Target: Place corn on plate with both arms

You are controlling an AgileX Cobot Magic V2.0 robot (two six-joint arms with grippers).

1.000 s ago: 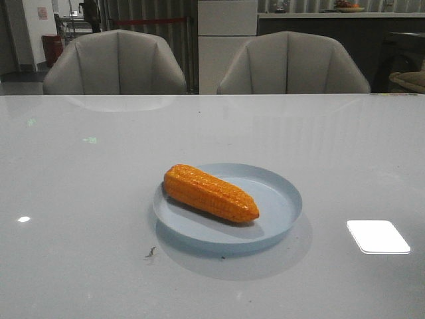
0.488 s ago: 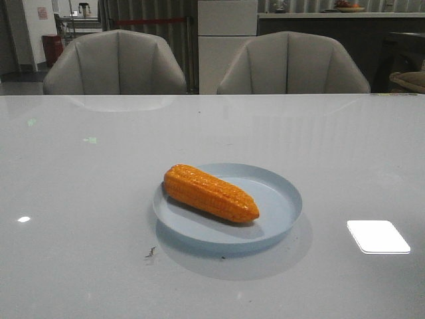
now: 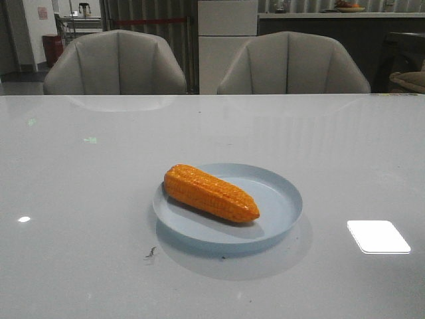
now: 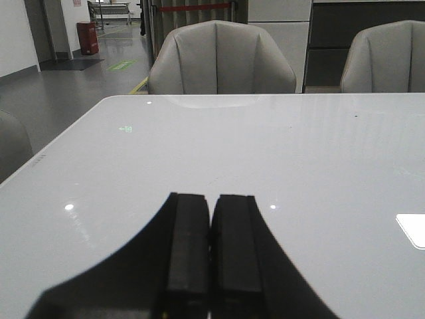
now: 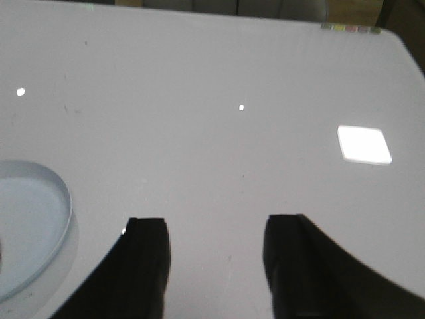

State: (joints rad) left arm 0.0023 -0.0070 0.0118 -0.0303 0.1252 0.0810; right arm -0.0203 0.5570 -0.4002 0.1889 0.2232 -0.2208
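The orange-yellow corn (image 3: 210,193) lies on its side across the pale blue plate (image 3: 282,199) in the middle of the table, thick end to the left. No arm shows in the front view. In the left wrist view my left gripper (image 4: 212,199) is shut, its two black fingers pressed together over bare table with nothing between them. My right gripper (image 5: 216,222) is open above bare table, and part of the plate shows to the left of it.
Two grey chairs (image 3: 116,63) (image 3: 292,63) stand behind the table's far edge. A bright light reflection (image 3: 377,236) lies on the tabletop right of the plate. A small dark speck (image 3: 151,252) sits near the plate's front left.
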